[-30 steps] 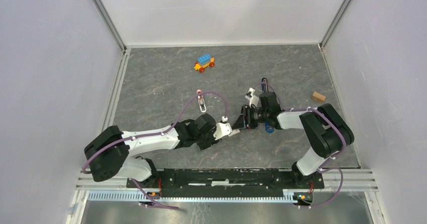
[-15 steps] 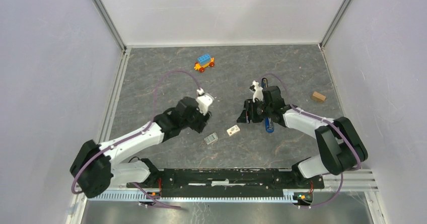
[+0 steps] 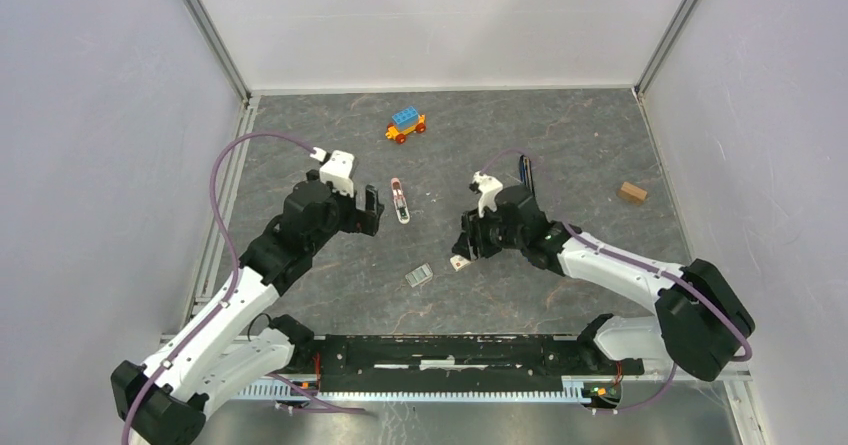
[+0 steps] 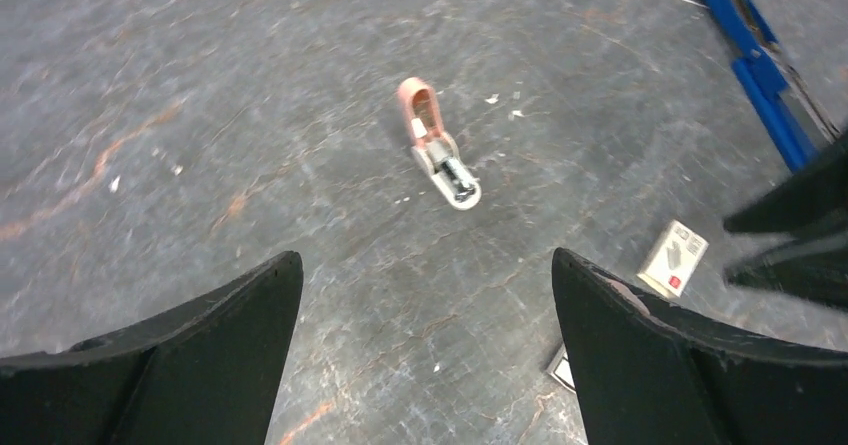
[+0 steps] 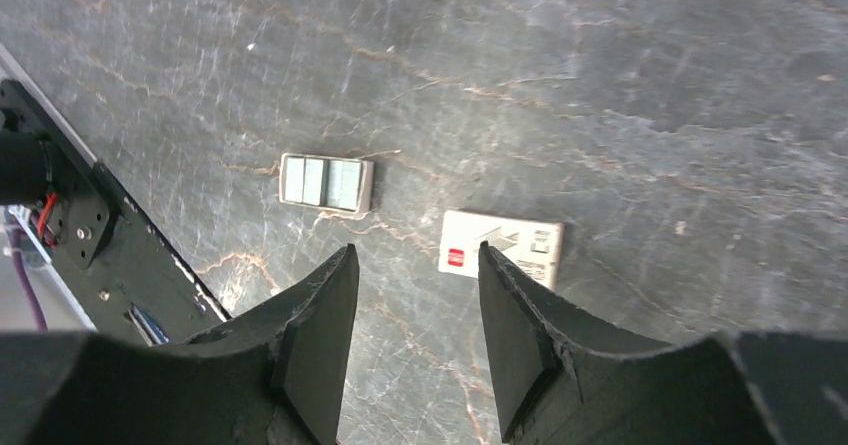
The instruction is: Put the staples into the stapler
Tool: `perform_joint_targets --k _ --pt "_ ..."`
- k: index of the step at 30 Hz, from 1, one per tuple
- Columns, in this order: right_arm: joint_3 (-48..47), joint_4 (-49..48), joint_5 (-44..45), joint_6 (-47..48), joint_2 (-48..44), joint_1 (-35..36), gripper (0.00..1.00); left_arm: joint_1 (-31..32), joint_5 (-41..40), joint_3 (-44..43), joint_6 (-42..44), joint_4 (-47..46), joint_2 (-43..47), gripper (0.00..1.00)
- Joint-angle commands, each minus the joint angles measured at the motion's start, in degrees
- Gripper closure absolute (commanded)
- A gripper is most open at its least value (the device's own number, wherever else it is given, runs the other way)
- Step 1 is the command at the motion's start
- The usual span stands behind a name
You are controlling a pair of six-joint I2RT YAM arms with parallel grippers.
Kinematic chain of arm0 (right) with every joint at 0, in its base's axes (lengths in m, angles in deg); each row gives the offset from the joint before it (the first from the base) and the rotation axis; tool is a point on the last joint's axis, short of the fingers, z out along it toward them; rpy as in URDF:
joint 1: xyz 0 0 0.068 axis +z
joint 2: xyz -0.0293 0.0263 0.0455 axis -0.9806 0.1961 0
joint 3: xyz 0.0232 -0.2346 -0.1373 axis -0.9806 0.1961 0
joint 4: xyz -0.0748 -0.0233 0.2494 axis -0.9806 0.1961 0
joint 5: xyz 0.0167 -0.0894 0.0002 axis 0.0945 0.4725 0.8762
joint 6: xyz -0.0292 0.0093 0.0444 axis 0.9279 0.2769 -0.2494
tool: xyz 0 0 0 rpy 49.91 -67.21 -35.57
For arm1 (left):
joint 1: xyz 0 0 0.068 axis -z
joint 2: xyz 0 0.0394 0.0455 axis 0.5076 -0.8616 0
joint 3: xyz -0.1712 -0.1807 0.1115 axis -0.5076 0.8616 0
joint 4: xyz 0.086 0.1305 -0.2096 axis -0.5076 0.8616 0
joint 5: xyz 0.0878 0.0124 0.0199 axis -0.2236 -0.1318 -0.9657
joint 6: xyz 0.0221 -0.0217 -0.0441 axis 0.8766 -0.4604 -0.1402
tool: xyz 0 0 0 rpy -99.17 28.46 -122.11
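The dark-blue stapler (image 3: 526, 170) lies on the grey floor, mostly hidden behind my right arm; the left wrist view shows its blue body and dark rail (image 4: 762, 90) at the top right. A small white staple box (image 3: 460, 262) lies by my right gripper (image 3: 466, 245), which is open and empty just above the floor; the box (image 5: 500, 245) sits at its right fingertip. A grey tray of staples (image 3: 419, 276) lies left of it (image 5: 326, 182). My left gripper (image 3: 368, 210) is wide open and empty (image 4: 425, 255), well left of the stapler.
A small pink-and-white tool (image 3: 400, 201) lies just right of my left gripper, also in the left wrist view (image 4: 437, 155). A blue-topped toy car (image 3: 405, 125) stands at the back. A wooden block (image 3: 631, 192) lies at the right. Walls enclose the floor.
My left arm has swung back and to the left, away from the middle, now open and empty. The white box and grey tray now lie on the floor. My right gripper has risen a little.
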Motion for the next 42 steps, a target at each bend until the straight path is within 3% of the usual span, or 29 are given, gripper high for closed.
perform_joint_targets --k 1,10,18,28,42 --pt "-1.59 -1.19 9.55 -0.39 -0.16 5.78 0.47 -3.62 -5.75 -3.13 -10.66 7.44 0.37 0.00" --pt "-10.82 5.06 20.67 -0.99 8.17 16.00 0.49 -9.13 0.25 -0.89 -18.53 14.10 -0.67 0.00" --pt "-19.49 9.29 26.64 -3.31 16.79 21.90 0.51 -9.66 6.21 -4.15 -11.99 17.19 -0.20 0.00" --pt "-23.87 12.26 28.89 -4.27 23.29 24.82 0.53 -9.58 3.26 -0.76 -8.93 14.21 11.75 0.00" --pt "-23.76 11.86 28.32 -4.72 24.87 25.21 0.62 -9.62 1.06 -0.48 -8.55 14.62 13.65 0.00"
